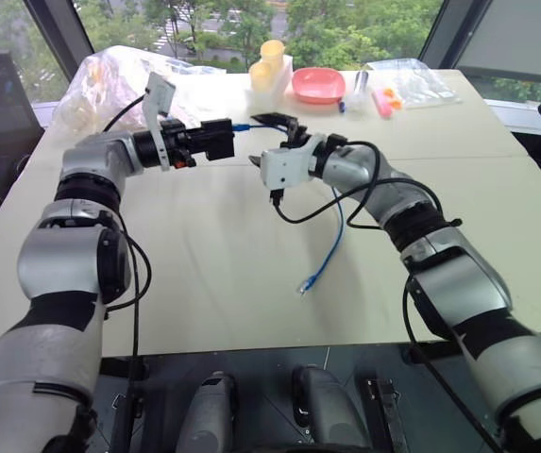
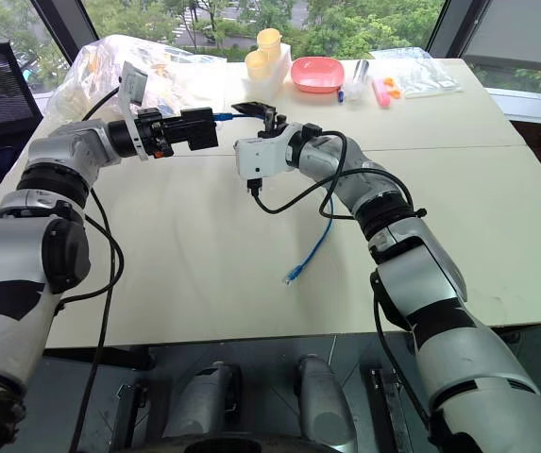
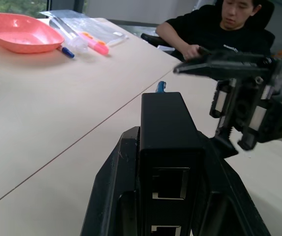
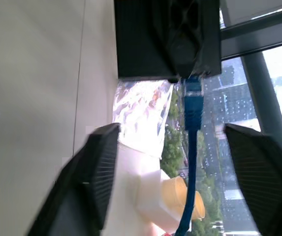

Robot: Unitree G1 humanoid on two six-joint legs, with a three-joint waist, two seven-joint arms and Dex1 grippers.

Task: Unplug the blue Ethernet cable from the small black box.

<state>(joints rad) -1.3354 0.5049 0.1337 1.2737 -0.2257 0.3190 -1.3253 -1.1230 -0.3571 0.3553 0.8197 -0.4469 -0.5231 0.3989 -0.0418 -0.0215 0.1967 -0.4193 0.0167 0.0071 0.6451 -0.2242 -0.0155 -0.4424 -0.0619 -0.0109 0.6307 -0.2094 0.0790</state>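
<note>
Table [image 1: 251, 274]: pale, fills the centre of both eye views, with a seam across the upper third.

Clutter, top of frame: crumpled clear plastic bag [image 1: 109, 75] at upper left; pink dish [image 1: 319, 85] at upper centre with yellow cups [image 1: 268, 61] just left of it; flat clear packet [image 1: 412, 80] and pink marker [image 1: 381, 102] at upper right.

Person [image 3: 214, 29]: dark top, seated past the table edge, upper right of the left wrist view.

Left gripper [image 1: 215, 142]: upper left of centre, held level, fingers pressed onto the sides of the small black box [image 3: 169, 132], which is raised off the table.

Right gripper [image 4: 180, 172]: just right of the box, fingers spread wide on either side of the cord, touching nothing visible.

Blue Ethernet cable [image 4: 194, 105]: plug seated in the box face that points toward the right gripper; the cord passes between the spread fingers, then hangs behind the right wrist to the table, free end [image 1: 306, 281] lying at centre frame.

Status: box secured; plug not yet pulled. Remaining, by judgement: close the right fingers on the plug or cord near the box and draw it straight out.
</note>
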